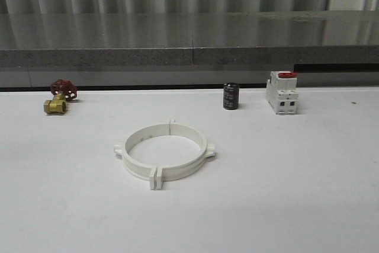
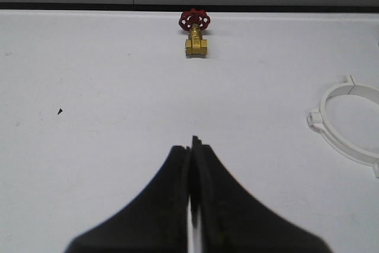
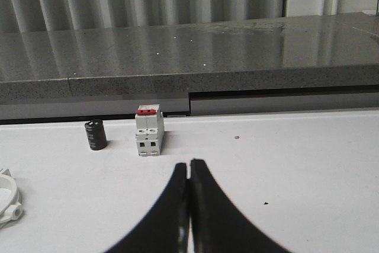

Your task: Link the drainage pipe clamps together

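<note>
The two white drainage pipe clamps [image 1: 164, 150] lie on the white table [image 1: 296, 194] near its middle, their end tabs meeting front and back so that they form one closed ring. Part of that ring [image 2: 349, 122] shows at the edge of the left wrist view, and a small piece of it [image 3: 7, 204] in the right wrist view. My left gripper [image 2: 192, 144] is shut with nothing in it, hovering over bare table well away from the ring. My right gripper [image 3: 189, 163] is shut and empty too, facing the back of the table.
A brass valve with a red handwheel [image 1: 59, 96] sits at the back left. A black cylinder [image 1: 231, 96] and a white breaker with a red top [image 1: 282, 92] stand at the back right. A grey ledge [image 1: 189, 45] runs behind the table.
</note>
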Tool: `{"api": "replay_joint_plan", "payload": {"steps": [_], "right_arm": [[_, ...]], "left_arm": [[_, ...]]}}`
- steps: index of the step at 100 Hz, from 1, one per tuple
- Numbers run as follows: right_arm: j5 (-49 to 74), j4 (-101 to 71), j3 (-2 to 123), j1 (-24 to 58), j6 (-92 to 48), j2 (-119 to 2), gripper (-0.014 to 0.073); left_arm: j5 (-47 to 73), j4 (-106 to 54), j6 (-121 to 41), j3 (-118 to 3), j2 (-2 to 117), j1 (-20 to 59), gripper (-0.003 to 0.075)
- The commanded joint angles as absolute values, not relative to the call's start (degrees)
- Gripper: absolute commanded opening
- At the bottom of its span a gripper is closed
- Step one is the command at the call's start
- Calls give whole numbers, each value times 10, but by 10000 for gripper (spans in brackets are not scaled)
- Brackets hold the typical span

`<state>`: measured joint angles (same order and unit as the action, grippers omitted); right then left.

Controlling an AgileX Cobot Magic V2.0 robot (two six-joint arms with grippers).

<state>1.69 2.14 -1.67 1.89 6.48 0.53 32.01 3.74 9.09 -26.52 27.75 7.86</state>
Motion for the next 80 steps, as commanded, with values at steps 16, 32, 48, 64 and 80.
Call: {"api": "replay_joint_plan", "payload": {"steps": [16, 32, 48, 64, 80], "right_arm": [[-32, 26, -5, 20, 65, 15, -67], [-32, 26, -5, 20, 65, 15, -67], [-32, 26, -5, 20, 65, 15, -67], [-32, 26, -5, 20, 65, 15, -67], [-32, 26, -5, 20, 65, 15, -67]], "left_arm": [[281, 37, 97, -282, 279, 77, -20], [275, 37, 97, -282, 279, 77, -20], [188, 37, 97, -261, 267, 77, -20], [82, 37, 97, -204, 224, 77, -20], [34, 24, 97, -135, 160, 77, -20]]}}
